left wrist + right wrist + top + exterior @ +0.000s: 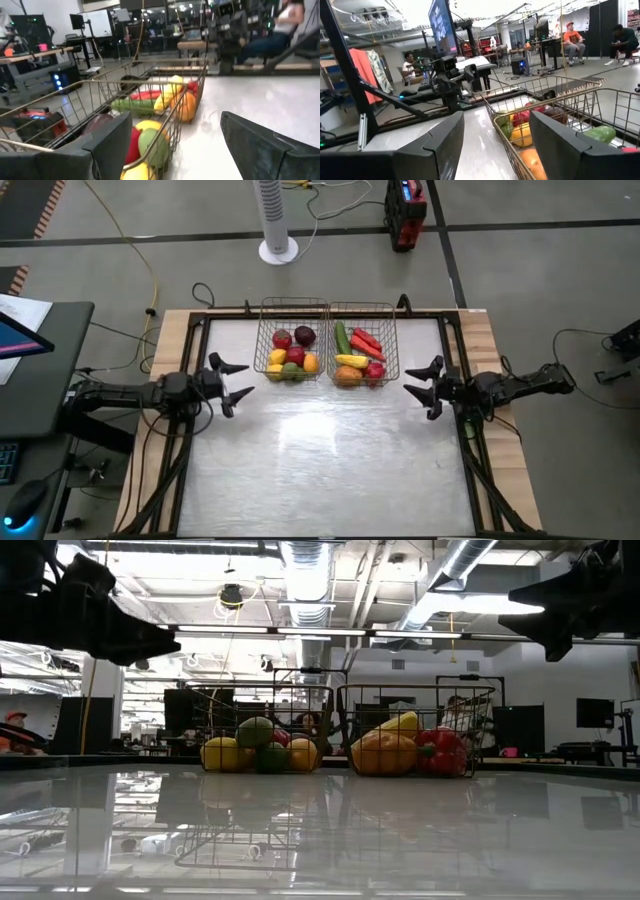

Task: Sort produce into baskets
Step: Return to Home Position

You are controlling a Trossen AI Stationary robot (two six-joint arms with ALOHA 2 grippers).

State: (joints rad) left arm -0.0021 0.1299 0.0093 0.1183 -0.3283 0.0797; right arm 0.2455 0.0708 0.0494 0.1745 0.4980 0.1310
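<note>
Two grey wire baskets stand side by side at the table's far middle. The left basket (pixel 293 340) holds red apples, limes, a lemon and an orange. The right basket (pixel 364 343) holds a cucumber, carrots or chilies, a yellow piece, an orange and a red piece. My left gripper (pixel 238 381) is open and empty, above the table just left of the left basket. My right gripper (pixel 426 386) is open and empty, just right of the right basket. Both baskets show in the low view (pixel 268 730) (pixel 415 730).
The bare white tabletop (pixel 330 460) stretches from the baskets to the near edge, inside a black frame (pixel 462 360). A monitor and desk (pixel 25 340) stand off the table's left side. People sit in the room beyond (pixel 570 37).
</note>
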